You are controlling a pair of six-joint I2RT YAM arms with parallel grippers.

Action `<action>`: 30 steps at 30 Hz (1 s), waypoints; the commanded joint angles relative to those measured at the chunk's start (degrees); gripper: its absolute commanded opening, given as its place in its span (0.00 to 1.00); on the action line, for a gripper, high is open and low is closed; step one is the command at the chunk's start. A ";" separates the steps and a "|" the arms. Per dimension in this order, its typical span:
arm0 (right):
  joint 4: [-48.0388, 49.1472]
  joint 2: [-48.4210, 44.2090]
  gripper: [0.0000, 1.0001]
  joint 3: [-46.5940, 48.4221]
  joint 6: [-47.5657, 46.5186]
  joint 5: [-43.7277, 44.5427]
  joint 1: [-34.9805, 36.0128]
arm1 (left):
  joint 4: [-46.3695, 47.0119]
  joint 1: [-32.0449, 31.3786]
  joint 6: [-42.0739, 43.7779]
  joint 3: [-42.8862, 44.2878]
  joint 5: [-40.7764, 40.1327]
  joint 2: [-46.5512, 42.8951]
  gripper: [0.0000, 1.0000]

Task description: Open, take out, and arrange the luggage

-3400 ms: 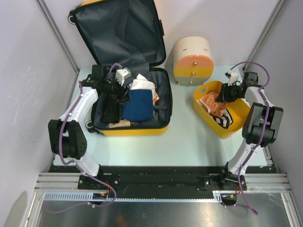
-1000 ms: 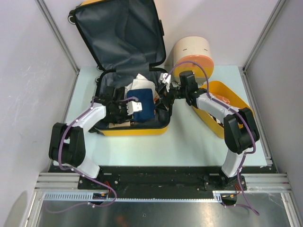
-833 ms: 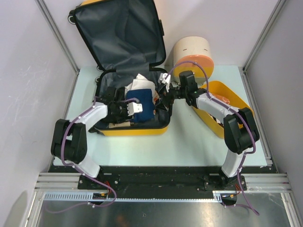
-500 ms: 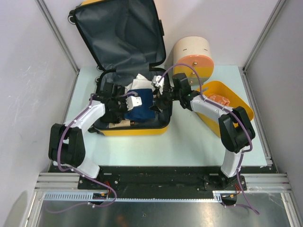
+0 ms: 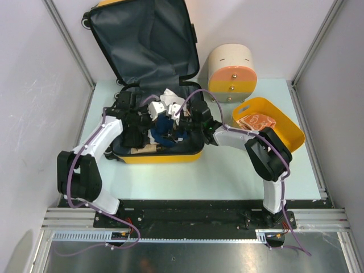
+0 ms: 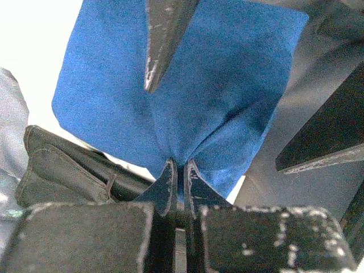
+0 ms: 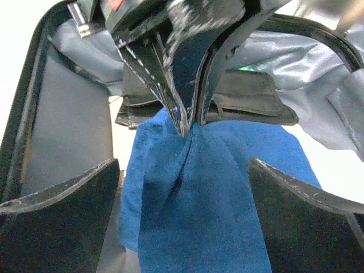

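Your left tool [image 6: 177, 172] is clamped tight on a fold of the blue cloth [image 6: 216, 74]. Its two tips are pressed together, and the fabric is gathered into a sharp pinch between them. Your right tool [image 7: 183, 170] stands spread wide, facing the left one from the opposite side with one finger on either flank of the same cloth. You cannot tell from either wrist view whether those fingers touch the fabric. The luggage [image 5: 165, 156] sits open on the far left part of the counter [image 5: 227, 170]. Its yellow lower shell lies flat, and its lid [image 5: 142, 40] leans back upright against the rear, showing the dark grey lining. Both of your tools meet inside the lower shell, roughly at its middle, where the cloth is bunched up. Just behind the cloth, toward the hinge, lies a white item [image 5: 169, 98]. Black things [image 5: 133, 135] fill the left side of the shell, under your left wrist. In the left wrist view a dark pouch [image 6: 62, 170] lies just beneath the cloth's lower edge. To the right of the luggage, apart from it, stands a yellow basket [image 5: 287, 136] with an orange patterned cloth inside. A cream-and-pink drum-shaped box [image 5: 230, 71] stands near the back, between the lid and the basket. Your right arm reaches across from the basket side into the shell.
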 commanded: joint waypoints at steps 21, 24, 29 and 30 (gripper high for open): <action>21.99 6.75 1.00 -2.21 -4.33 44.23 13.38 | 0.72 2.56 -28.28 9.32 7.34 3.29 0.00; 19.97 7.19 1.00 -2.30 -7.05 49.87 13.04 | 0.72 2.91 -28.63 9.41 7.60 2.67 0.00; 17.86 4.66 0.98 -4.84 -8.38 51.57 11.45 | 0.72 4.32 -29.68 10.46 8.48 2.24 0.00; 16.98 4.04 0.96 -5.20 -8.29 50.96 11.02 | 0.72 4.40 -29.69 10.55 8.40 2.06 0.00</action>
